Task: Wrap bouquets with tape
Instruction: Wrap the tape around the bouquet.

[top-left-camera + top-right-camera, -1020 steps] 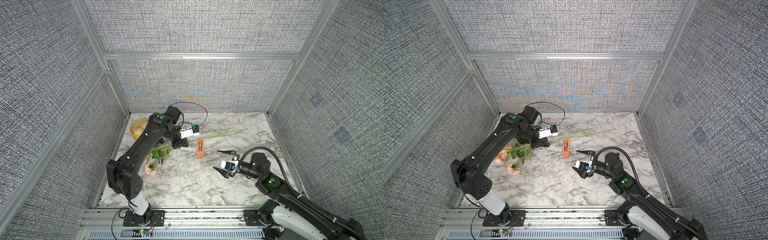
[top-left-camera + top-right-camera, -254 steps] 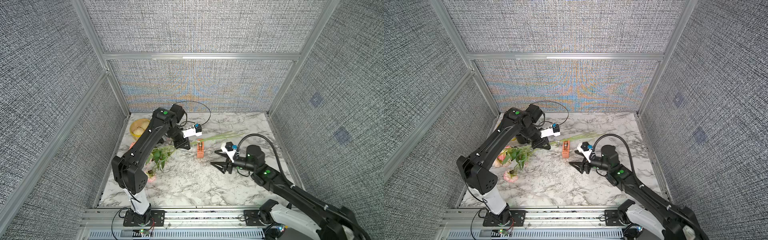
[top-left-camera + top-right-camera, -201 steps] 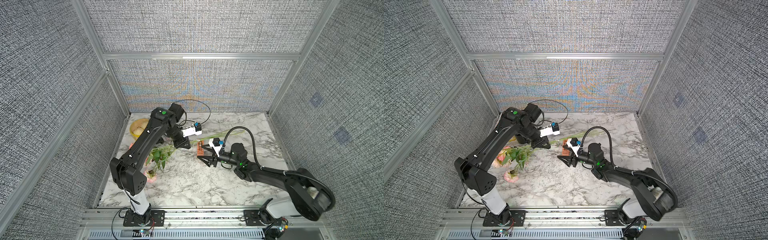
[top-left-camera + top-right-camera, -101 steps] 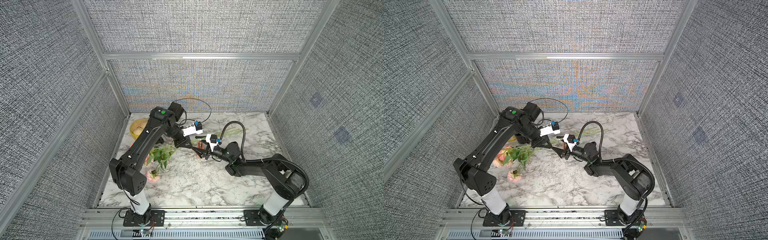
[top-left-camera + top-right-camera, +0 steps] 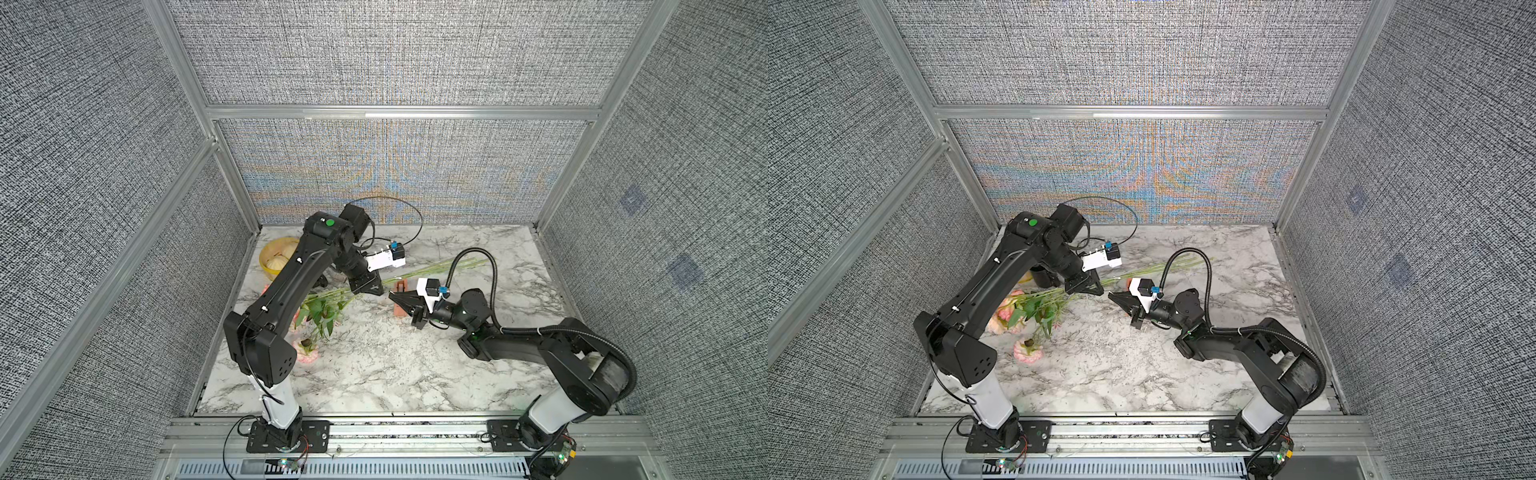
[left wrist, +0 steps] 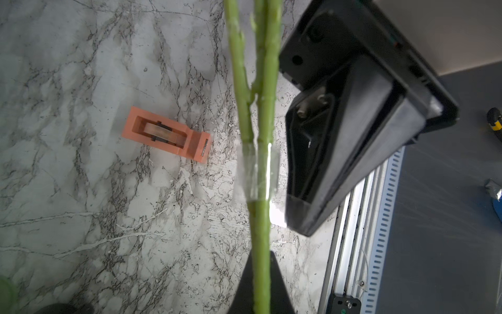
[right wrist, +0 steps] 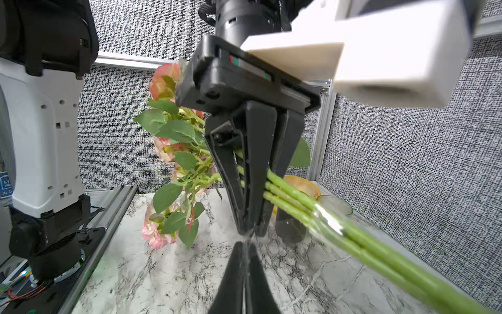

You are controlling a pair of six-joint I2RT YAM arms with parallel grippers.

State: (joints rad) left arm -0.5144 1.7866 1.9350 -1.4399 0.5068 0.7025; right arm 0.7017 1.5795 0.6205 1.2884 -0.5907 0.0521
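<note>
The bouquets (image 5: 320, 311) (image 5: 1025, 307) are one bunch of pink flowers with long green stems (image 6: 260, 108) (image 7: 298, 201). My left gripper (image 5: 376, 291) (image 5: 1098, 291) (image 6: 260, 255) is shut on the stems and holds them above the marble. A band of clear tape (image 6: 258, 168) (image 7: 326, 217) wraps the stems just past its fingers. My right gripper (image 5: 391, 294) (image 5: 1111, 296) (image 7: 245, 244) is tip to tip with the left one, shut on a thin clear strip of tape. The orange tape dispenser (image 6: 163, 136) (image 5: 400, 286) lies on the table under the right gripper.
A yellow bowl (image 5: 274, 257) with pale buns sits at the back left, with a dark cup (image 5: 1044, 276) beside it. A green rim (image 6: 4, 293) shows at one frame edge. Grey fabric walls enclose three sides. An aluminium rail (image 5: 395, 428) runs along the front.
My right arm swung from the front right across to the stems beside the left gripper, and its jaws closed in the last half second. The left arm kept hold of the stems.
</note>
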